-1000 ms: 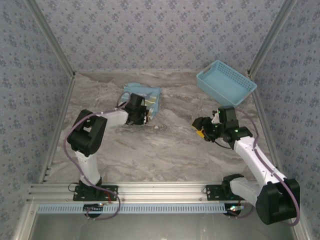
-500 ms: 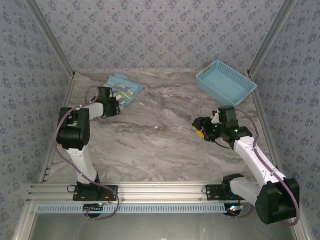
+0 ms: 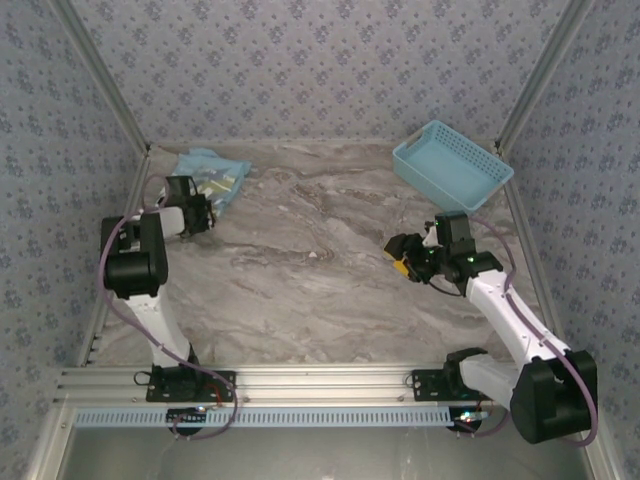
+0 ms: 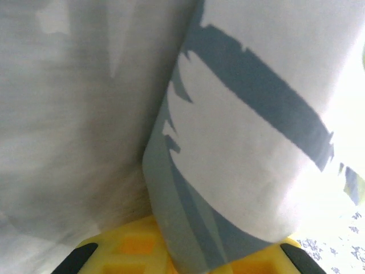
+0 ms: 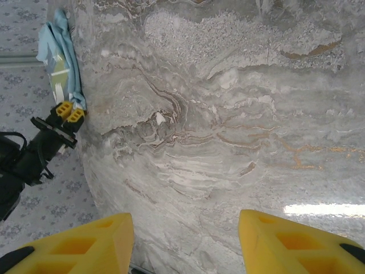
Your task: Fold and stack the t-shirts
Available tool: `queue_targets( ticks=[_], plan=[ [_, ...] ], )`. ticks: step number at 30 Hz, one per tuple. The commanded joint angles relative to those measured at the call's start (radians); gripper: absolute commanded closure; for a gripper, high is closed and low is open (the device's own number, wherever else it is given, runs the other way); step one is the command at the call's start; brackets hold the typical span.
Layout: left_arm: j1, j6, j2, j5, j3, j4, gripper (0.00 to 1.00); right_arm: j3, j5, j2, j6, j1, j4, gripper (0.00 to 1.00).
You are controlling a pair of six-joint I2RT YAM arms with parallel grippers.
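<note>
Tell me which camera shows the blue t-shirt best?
The top external view: the bunched t-shirt shows almost whole, far left, pinched by the left gripper. The left wrist view is a blurred close-up of its cloth; the right wrist view catches it small and distant.

A lab test booth: aluminium frame (image 3: 300,381), wallpapered panels (image 3: 320,70), marble tabletop (image 3: 320,290).

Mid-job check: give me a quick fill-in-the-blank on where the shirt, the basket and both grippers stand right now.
1. The t-shirt is bunched near the table's far ____ corner.
2. The left gripper's jaws are ____ on the t-shirt.
3. The right gripper's jaws stand open and hold ____.
4. The basket sits at the table's far ____ corner.

Missing words: left; shut; nothing; right.
</note>
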Motion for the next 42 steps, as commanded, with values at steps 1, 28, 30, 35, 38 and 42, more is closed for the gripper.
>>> queue_targets(
  ticks=[1, 28, 30, 35, 38, 42],
  plan=[
    [-0.018, 0.028, 0.079, 0.058, 0.09, 0.044, 0.82, 0.009, 0.008, 0.021, 0.015, 0.001, 0.018, 0.46],
    [-0.012, 0.298, -0.194, 0.124, 0.233, -0.363, 0.44, 0.022, -0.007, 0.033, -0.01, 0.014, 0.051, 0.46],
    [0.004, 0.418, -0.25, 0.104, 0.257, -0.438, 0.32, 0.036, 0.019, -0.008, -0.06, 0.011, 0.078, 0.44],
    [-0.018, 0.613, -0.503, -0.069, 0.193, -0.572, 0.02, 0.049, 0.152, -0.16, -0.108, -0.006, 0.176, 0.26],
    [-0.052, 0.655, -0.655, -0.12, 0.094, -0.532, 0.02, 0.072, 0.195, -0.173, -0.103, -0.025, 0.17, 0.0],
    [-0.125, 0.843, -0.783, -0.258, 0.069, -0.628, 0.02, 0.121, 0.255, -0.172, -0.107, -0.06, 0.073, 0.0]
  ],
)
